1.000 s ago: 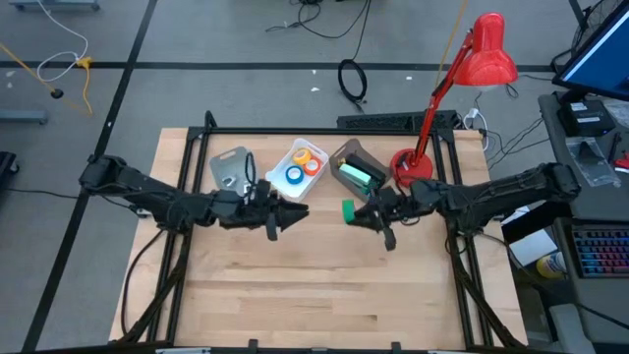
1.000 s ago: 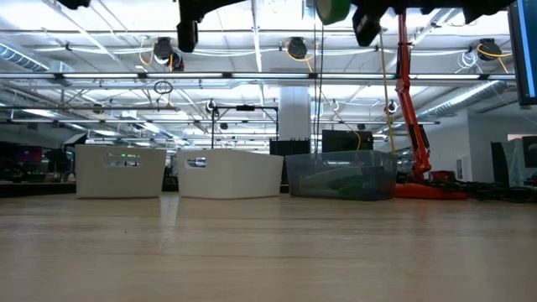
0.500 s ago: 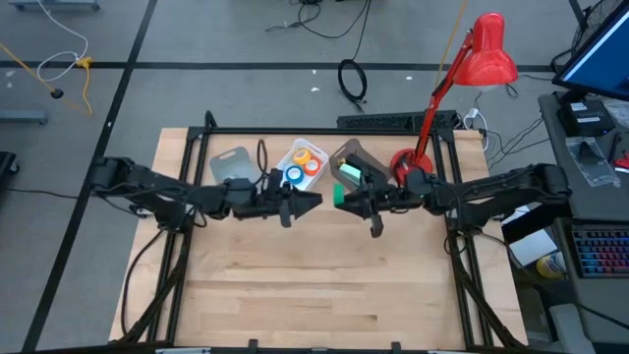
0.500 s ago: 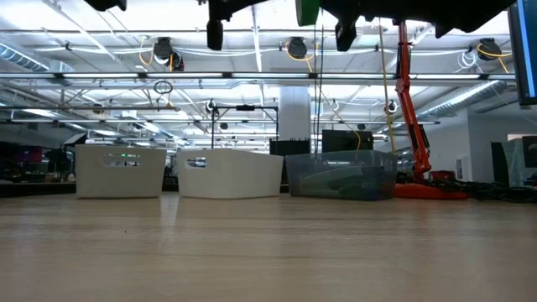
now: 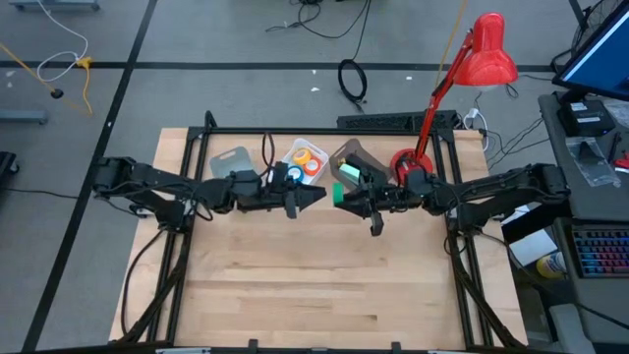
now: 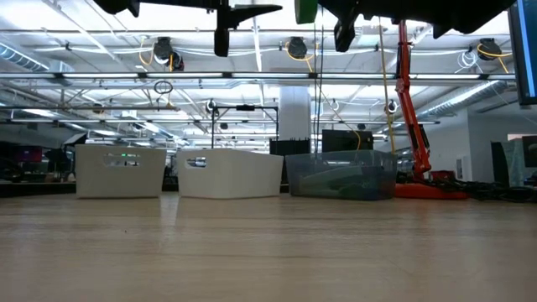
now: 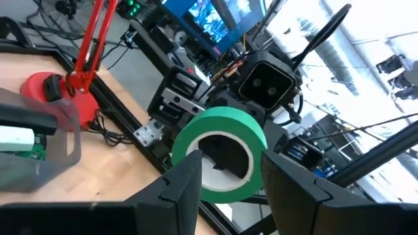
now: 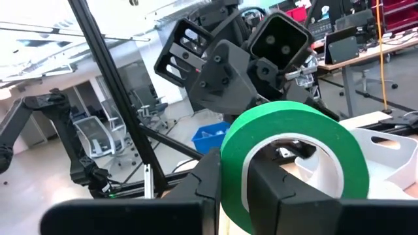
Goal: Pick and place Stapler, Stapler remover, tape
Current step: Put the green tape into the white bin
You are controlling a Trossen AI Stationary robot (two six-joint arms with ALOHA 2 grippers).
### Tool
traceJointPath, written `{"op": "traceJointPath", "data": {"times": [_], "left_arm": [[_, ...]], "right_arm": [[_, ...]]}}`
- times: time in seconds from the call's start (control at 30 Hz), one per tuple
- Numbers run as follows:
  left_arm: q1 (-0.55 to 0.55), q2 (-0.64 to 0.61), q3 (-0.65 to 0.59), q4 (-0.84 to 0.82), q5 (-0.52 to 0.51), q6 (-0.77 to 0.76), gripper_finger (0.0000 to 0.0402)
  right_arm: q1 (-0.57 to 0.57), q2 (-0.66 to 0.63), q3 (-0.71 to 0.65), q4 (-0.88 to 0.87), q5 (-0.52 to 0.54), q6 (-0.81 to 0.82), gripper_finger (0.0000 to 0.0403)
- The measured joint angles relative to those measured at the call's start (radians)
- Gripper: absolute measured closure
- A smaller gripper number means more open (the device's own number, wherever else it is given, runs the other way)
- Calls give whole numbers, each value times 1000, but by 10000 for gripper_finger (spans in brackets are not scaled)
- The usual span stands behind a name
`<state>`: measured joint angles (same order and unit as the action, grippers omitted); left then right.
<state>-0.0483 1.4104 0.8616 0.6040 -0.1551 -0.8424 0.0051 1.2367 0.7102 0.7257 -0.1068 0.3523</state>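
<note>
- Since a second ago both arms have swung inward above the table's middle, so the left gripper and right gripper now face each other tip to tip.
- Clamped in the right gripper, the green ring-shaped tape roll hangs high over the wooden table; the left gripper's fingers stand apart, just short of the roll.
- Farther back, the white tray holds orange, blue and yellow rolls, beside a clear bin.
</note>
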Motion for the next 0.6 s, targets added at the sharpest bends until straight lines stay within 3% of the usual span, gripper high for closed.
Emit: {"op": "traceJointPath", "data": {"times": [0.6], "left_arm": [[23, 29, 2, 32, 1, -36, 243]], "right_arm": [[-13, 73, -1, 103, 0, 53, 370]]}}
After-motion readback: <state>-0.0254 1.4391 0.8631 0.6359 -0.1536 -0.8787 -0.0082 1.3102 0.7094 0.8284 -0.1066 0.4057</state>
